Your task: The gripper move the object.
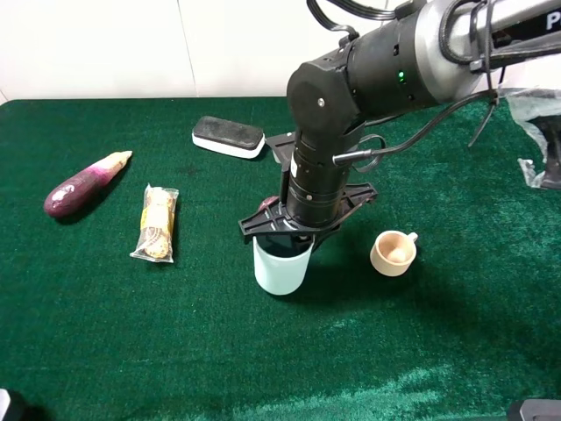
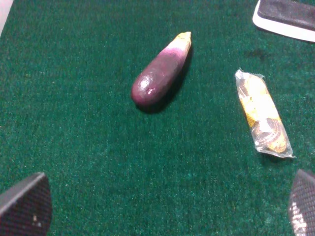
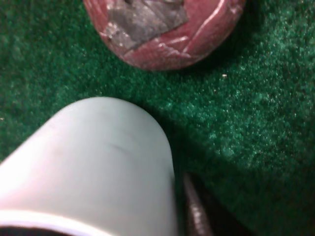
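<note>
Pale blue and smooth, the tumbler (image 1: 280,267) stood upright in the middle of the bench (image 1: 131,351), the right pincer (image 1: 285,237) set over its rim; whether the prongs were pinching the wall I could not tell. Light, probably slippery and yielding, it seemed best gripped just under the rim. Just beyond lay a red wrapped thing (image 3: 162,29). The left pincer (image 2: 165,209) hung spread wide, high up and well away from the aubergine (image 2: 160,73).

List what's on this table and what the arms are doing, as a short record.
Surface: green cloth
Right gripper: down at the rim of the blue tumbler; grip unclear
Left gripper: open, high above the table, well away from the purple vegetable
Right of tumbler: small cream cup, apart
Left side: purple vegetable, snack packet
Back: black-and-white eraser
</note>
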`<state>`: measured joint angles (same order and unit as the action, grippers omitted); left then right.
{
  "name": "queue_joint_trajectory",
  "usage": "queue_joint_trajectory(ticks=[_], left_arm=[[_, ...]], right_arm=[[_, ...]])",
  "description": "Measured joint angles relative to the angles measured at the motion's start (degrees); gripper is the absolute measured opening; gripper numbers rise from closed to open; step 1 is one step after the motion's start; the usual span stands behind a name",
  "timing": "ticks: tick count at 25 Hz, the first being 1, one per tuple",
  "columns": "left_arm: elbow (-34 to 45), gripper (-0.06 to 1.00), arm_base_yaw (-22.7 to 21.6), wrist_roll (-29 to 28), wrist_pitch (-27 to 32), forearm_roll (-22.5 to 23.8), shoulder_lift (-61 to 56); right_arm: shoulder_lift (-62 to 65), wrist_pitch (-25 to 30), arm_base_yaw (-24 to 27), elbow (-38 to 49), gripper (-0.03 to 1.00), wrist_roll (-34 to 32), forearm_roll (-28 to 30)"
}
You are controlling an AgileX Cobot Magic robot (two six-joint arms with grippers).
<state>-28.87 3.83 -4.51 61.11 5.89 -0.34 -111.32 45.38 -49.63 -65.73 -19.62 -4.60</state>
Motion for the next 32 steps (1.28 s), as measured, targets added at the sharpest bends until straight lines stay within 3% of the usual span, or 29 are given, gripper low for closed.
queue_joint_trajectory(ticks=[5,9,32], left_arm=[[0.0,0.98,0.0,0.0,0.0,0.0,0.0],[0.0,0.98,0.0,0.0,0.0,0.0,0.0],[0.0,0.98,0.0,0.0,0.0,0.0,0.0]], right_arm=[[0.0,0.62,0.0,0.0,0.39,-0.02,-0.2],[0.0,1.8,0.0,0.0,0.52,-0.07,-0.99],[7.41,6.59,0.0,-0.06,0.56,-1.94,-2.2]])
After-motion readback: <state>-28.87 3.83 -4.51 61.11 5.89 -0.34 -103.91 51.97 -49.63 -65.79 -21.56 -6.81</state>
